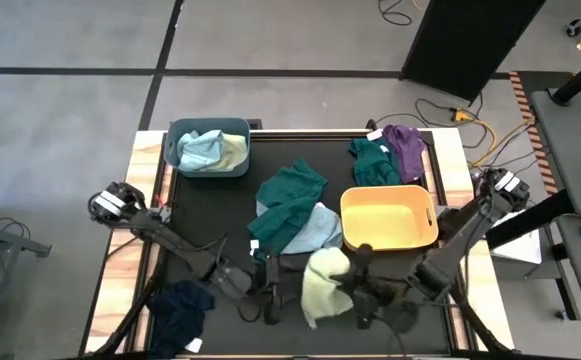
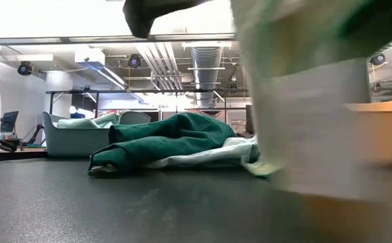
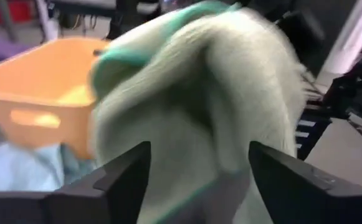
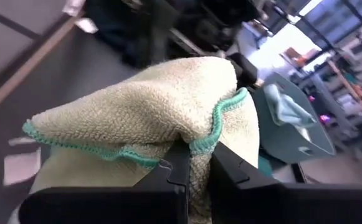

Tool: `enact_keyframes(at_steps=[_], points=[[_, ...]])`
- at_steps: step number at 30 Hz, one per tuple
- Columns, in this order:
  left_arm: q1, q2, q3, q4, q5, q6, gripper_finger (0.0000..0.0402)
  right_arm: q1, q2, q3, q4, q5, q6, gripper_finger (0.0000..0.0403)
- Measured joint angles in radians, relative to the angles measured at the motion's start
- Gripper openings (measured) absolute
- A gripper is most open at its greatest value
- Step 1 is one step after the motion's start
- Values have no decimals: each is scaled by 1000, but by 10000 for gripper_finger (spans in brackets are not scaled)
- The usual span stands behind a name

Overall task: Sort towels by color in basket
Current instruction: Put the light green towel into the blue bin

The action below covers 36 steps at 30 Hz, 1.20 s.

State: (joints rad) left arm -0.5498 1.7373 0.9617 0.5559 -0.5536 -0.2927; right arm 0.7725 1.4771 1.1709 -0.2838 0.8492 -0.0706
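A black mat covers the table point(image 1: 220, 215), set on grey floor with ceiling ducts overhead. Up close, the pale green towel point(image 1: 325, 285) blurs and hides much of the low view. It's fluffy, teal-stitched, bunched near the front edge beside the yellow basket point(image 1: 390, 218). The right gripper point(image 4: 193, 163) pinches its fold tight; the left gripper point(image 3: 196, 168) stands spread before it. Dark green towels point(image 1: 290, 205) lie rumpled mid-table, a navy one point(image 1: 180, 310) by the front left corner, and the grey-blue basket point(image 1: 208, 150) holds pale cloths.

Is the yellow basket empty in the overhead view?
Yes: the yellow basket shows only its bare floor, while the pale green towel hangs in the right pincer.
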Motion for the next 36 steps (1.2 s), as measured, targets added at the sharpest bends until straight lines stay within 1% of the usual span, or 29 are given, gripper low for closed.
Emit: enact_keyframes(at_steps=[2,4,5,8,10,11,13,15,18,20,25,27,28,32,33,36], points=[[11,12,-7,31,20,46,275,-21,10,-3,0,0,16,18],[24,31,-9,38,24,56,288,-36,14,-8,-4,-3,66,18],[31,40,-9,38,41,56,292,-44,14,-9,-10,-4,90,18],[49,54,-9,49,148,66,300,-63,12,-9,-70,7,141,18],[51,52,-9,47,176,69,302,-64,11,-13,-141,11,176,18],[51,48,-9,37,178,73,302,-63,11,-13,-179,-6,182,18],[52,31,-9,-3,188,67,302,-48,8,-23,-241,-81,182,18],[67,14,-9,-32,235,7,302,-33,10,-42,-241,-127,161,18],[116,11,-9,-37,318,-102,305,-26,12,-82,-123,-125,43,18],[143,11,-9,-35,347,-109,310,-32,12,-109,-25,-121,-52,18],[163,18,23,-37,366,-71,320,-52,12,-155,202,-120,-272,18],[163,25,58,-74,381,-48,320,-61,12,-162,257,-116,-306,18],[163,30,75,-117,380,-45,320,-65,12,-163,276,-116,-317,18],[163,55,166,-263,335,-1,318,-65,12,-164,384,-114,-370,18],[163,63,195,-293,335,19,318,-64,12,-166,413,-111,-369,18],[158,88,269,-366,338,61,318,-64,12,-183,472,-58,-307,18]])
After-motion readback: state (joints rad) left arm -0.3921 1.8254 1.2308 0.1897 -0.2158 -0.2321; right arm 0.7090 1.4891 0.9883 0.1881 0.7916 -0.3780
